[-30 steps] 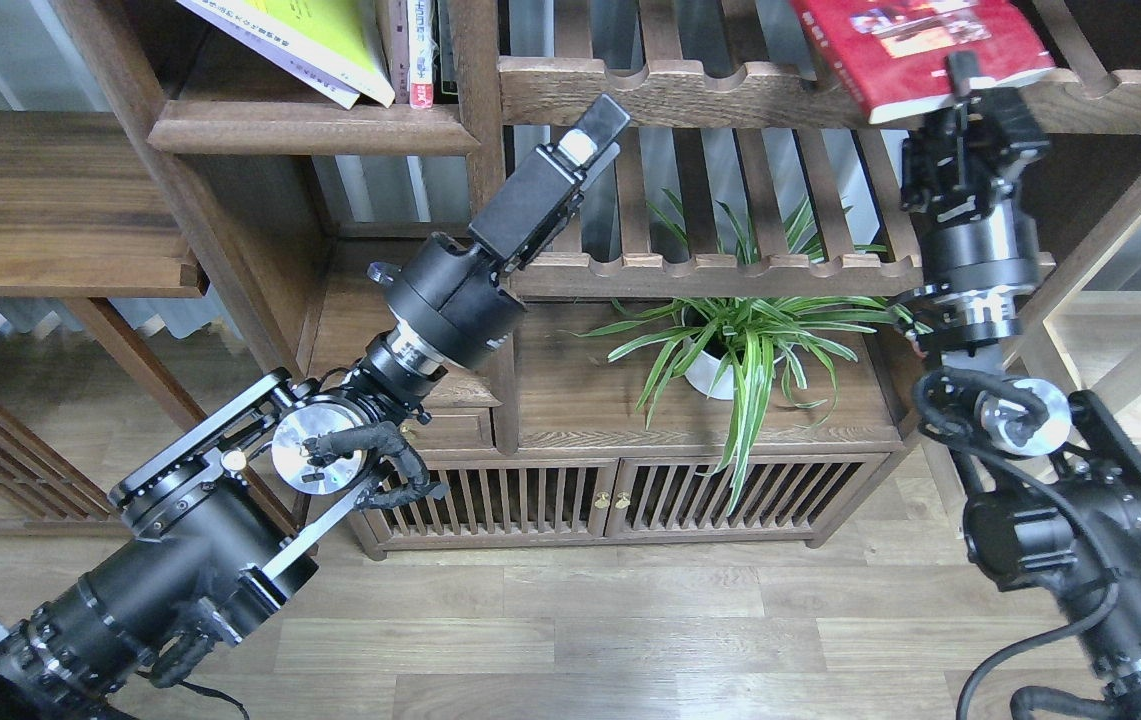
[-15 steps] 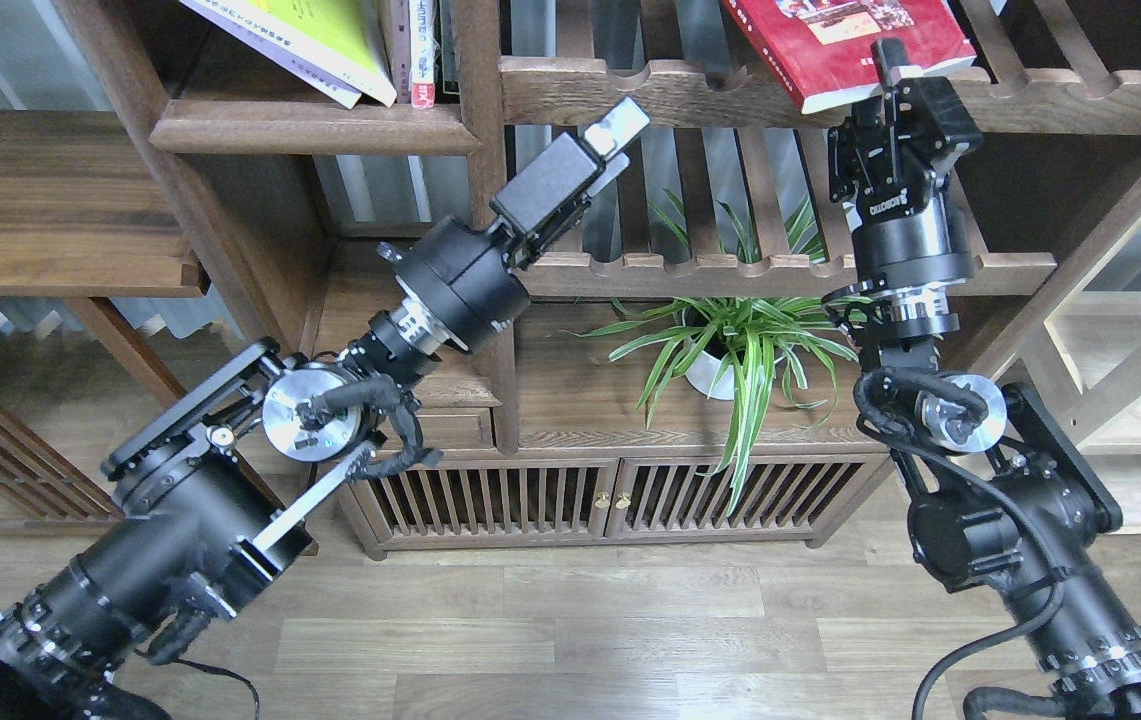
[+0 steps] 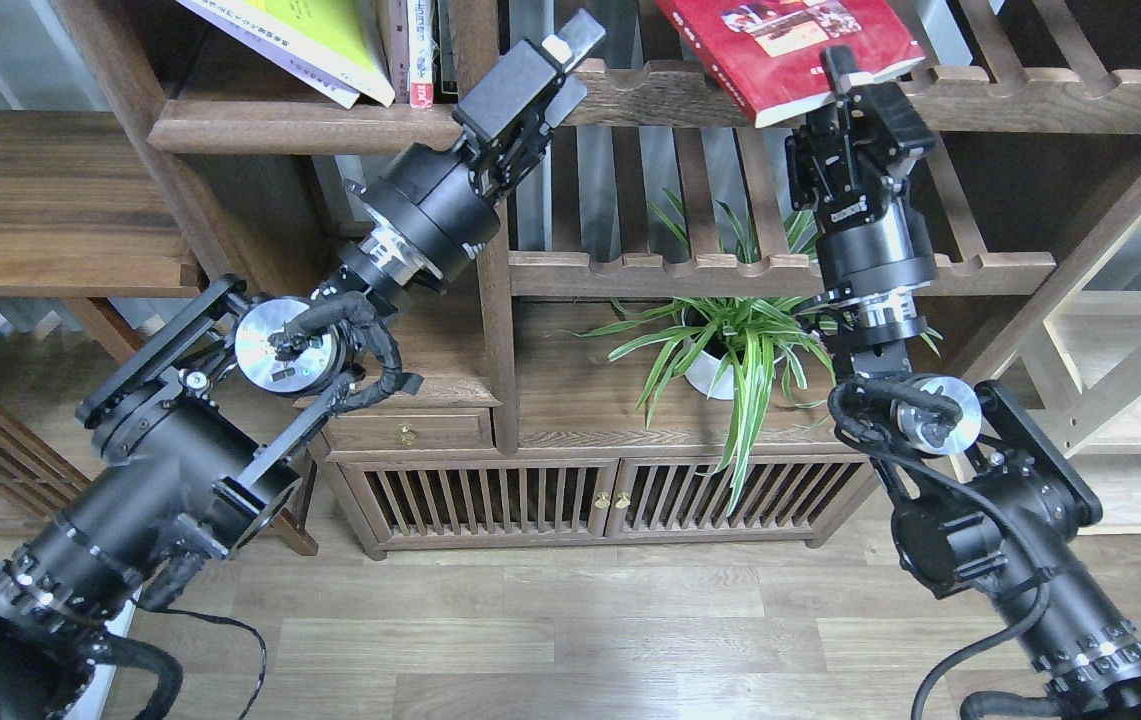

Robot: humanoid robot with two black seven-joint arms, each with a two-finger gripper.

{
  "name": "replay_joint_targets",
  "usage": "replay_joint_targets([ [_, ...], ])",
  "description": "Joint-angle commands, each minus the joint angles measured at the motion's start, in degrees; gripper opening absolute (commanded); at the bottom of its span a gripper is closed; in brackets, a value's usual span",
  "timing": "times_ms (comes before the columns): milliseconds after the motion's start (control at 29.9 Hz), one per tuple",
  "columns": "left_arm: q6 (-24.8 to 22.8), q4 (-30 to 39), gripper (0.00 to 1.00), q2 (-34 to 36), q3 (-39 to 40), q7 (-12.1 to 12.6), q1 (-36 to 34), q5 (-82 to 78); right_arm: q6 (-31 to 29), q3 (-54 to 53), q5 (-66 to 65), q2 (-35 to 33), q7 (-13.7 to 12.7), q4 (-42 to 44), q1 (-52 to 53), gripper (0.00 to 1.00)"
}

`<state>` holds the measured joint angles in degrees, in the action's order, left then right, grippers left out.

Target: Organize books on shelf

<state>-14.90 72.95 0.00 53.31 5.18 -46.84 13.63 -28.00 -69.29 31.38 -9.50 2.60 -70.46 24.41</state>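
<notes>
The dark red book (image 3: 780,45) sits tilted over the upper slatted rail (image 3: 670,95), its lower corner hanging past the rail. My right gripper (image 3: 842,75) is shut on the book's lower right edge. The yellow-green book (image 3: 330,30) lies slanted on the white/lilac book (image 3: 265,48); both lean on the dark plank shelf (image 3: 300,128) at top left. My left gripper (image 3: 570,35) is raised in front of the upper rail, between the plank shelf and the red book and touching neither. Its fingers overlap, so open or shut is unclear.
Narrow upright books with pink-and-white spines (image 3: 420,55) stand right of the leaning books. A vertical post (image 3: 490,250) separates the bays. A lower slatted shelf (image 3: 730,270) and a potted spider plant (image 3: 730,345) sit below, above a cabinet with slatted doors (image 3: 610,500).
My right gripper has carried the red book to the left along the upper rail. My left arm has risen, bringing its gripper up to the rail's height.
</notes>
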Motion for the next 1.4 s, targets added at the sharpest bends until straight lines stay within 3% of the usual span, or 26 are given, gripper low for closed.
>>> replay_joint_targets([
  [0, 0.1, -0.2, 0.83, 0.0, -0.1, 0.0, -0.2, 0.3, 0.0, 1.4, 0.0, 0.0, 0.0, -0.5, 0.1, 0.0],
  [201, 2.8, -1.0, 0.81, 0.0, -0.1, 0.0, -0.4, 0.5, 0.0, 2.4, 0.0, 0.0, 0.0, -2.0, 0.2, 0.0],
  [1003, 3.0, -6.2, 0.8, 0.0, 0.0, 0.2, -6.3, 3.2, 0.0, 12.2, -0.8, 0.0, -0.1, -3.9, 2.5, 0.0],
  [1237, 3.0, -8.9, 0.68, 0.0, 0.0, 0.3, -7.0, 3.2, 0.0, 13.2, -1.1, -0.8, -0.1, -3.7, 2.0, 0.01],
  [1371, 2.8, -11.0, 0.68, 0.0, -0.1, 1.5, -7.4, 3.3, 0.0, 12.7, -1.1, -1.0, -0.1, -3.7, 2.2, 0.01],
])
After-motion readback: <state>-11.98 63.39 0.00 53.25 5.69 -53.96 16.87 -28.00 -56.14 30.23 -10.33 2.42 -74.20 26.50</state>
